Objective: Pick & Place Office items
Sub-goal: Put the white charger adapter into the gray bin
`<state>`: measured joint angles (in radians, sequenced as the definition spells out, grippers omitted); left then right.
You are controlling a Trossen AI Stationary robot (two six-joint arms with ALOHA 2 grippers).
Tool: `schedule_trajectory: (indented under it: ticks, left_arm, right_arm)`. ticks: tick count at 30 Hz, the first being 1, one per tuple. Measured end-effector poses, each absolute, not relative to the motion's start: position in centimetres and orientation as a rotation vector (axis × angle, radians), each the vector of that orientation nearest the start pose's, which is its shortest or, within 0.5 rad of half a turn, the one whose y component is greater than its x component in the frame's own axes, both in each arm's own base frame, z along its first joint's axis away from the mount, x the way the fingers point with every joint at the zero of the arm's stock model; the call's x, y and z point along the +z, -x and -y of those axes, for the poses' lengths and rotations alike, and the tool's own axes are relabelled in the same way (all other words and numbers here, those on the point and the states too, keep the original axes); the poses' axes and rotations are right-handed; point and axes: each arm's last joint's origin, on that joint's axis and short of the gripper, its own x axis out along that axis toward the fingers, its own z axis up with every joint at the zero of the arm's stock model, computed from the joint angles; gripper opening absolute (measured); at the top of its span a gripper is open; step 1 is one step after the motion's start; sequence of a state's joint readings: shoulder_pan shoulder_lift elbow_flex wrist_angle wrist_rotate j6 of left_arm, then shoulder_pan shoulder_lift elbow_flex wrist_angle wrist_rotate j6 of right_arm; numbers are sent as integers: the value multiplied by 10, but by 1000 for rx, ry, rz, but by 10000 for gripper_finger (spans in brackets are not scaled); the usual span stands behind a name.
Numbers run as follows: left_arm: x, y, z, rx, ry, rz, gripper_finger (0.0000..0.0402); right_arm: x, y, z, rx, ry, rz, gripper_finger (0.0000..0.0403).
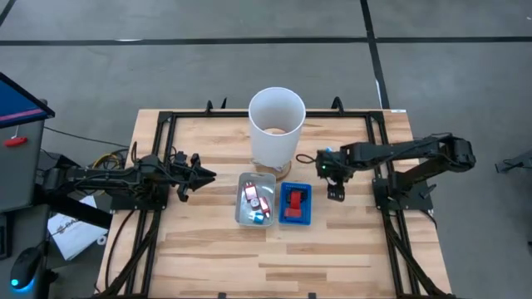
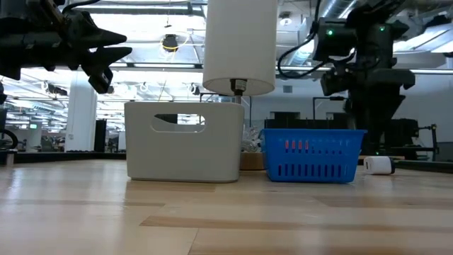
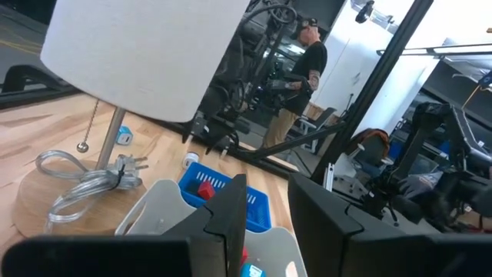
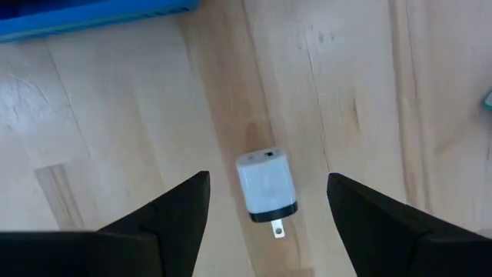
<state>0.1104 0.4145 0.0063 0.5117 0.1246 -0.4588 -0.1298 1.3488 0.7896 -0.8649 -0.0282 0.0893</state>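
A small white charger plug [image 4: 266,185] lies flat on the wood, below and between the open fingers of my right gripper [image 4: 267,177], which hangs above it without touching, to the right of the blue tray [image 1: 309,218]. The low view shows the plug [image 2: 381,164] resting on the table beside the blue tray [image 2: 315,152]. A red piece [image 1: 294,202] lies in the blue tray. Red, white and blue pieces [image 1: 256,202] fill the grey tray [image 1: 243,218]. My left gripper [image 1: 208,175] waits, mostly closed, in the air left of the trays.
A white lamp [image 1: 277,124] stands on a wooden disc behind the trays, its cord [image 3: 84,181] coiled on the base. Two small pieces [image 3: 124,137] [image 3: 191,160] lie on the table near the lamp. A black frame [image 1: 166,116] borders the table. A person [image 3: 296,85] stands beyond it.
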Motion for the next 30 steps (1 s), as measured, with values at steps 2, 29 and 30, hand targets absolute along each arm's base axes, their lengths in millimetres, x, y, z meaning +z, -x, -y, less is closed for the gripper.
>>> schedule_trajectory:
  ticks: [2, 29, 30]
  left_arm:
    - [178, -123, -10, -41, 449, 97, 94]
    - [178, -123, -10, -43, 463, 101, 94]
    - [178, -123, -10, -43, 463, 101, 94]
  right_arm:
    - [184, -213, 30, -143, -202, -1413, 255]
    - [155, -221, 34, -196, -242, -1555, 255]
    - [152, -222, 34, -193, -242, -1569, 255]
